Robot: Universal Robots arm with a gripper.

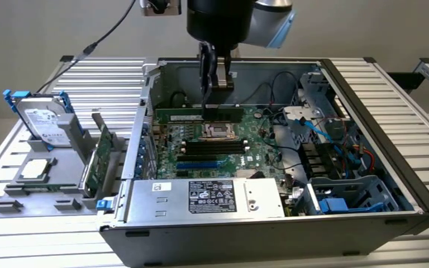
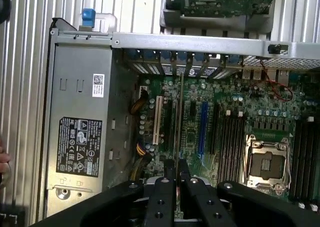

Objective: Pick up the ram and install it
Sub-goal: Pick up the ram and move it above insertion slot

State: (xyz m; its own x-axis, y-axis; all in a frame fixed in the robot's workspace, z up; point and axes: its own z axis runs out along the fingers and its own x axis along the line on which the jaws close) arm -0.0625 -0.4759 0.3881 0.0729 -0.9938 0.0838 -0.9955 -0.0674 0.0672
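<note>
— While the arm is reaching down into the open dark tower case (image 1: 412, 184), what is the black two-finger gripper (image 1: 218, 105) gripping?

— It is pinching the thin green ram stick (image 1: 188, 116). Its fingers (image 2: 162, 187) are standing nearly closed, parted only by the thickness of the board between them.

— How is the stick sitting against the fingertips?

— It is lying level right at the tips, running crosswise and sticking out further toward the exterior view's left. From the wrist it is showing edge-on, as a narrow line running straight out from between the two fingers.

— And where is it hanging inside the case?

— It is hovering high over the green motherboard (image 1: 259, 139), on the near side of the square silver processor socket (image 1: 218, 131). The row of black memory slots (image 1: 214, 148) is lying on the socket's near side, apart from the stick. The stick's lower edge is not touching the board.
</note>
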